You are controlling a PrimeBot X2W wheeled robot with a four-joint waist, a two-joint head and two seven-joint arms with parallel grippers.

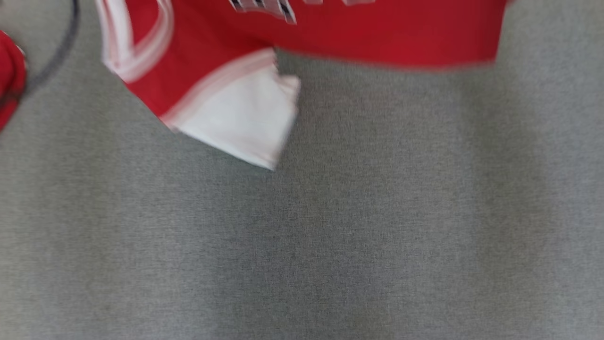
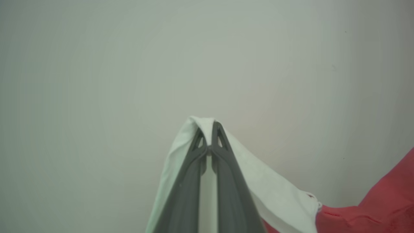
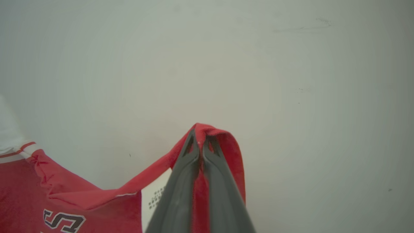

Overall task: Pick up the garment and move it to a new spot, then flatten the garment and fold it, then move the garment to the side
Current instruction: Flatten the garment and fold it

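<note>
The grey surface (image 1: 302,245) spans the head view. The red garment (image 1: 387,38) shows along that view's top, its white sleeve (image 1: 236,118) lowest. Left gripper (image 2: 208,131): jaws closed on white sleeve fabric. Right gripper (image 3: 201,137): jaws closed on a red garment edge.
</note>
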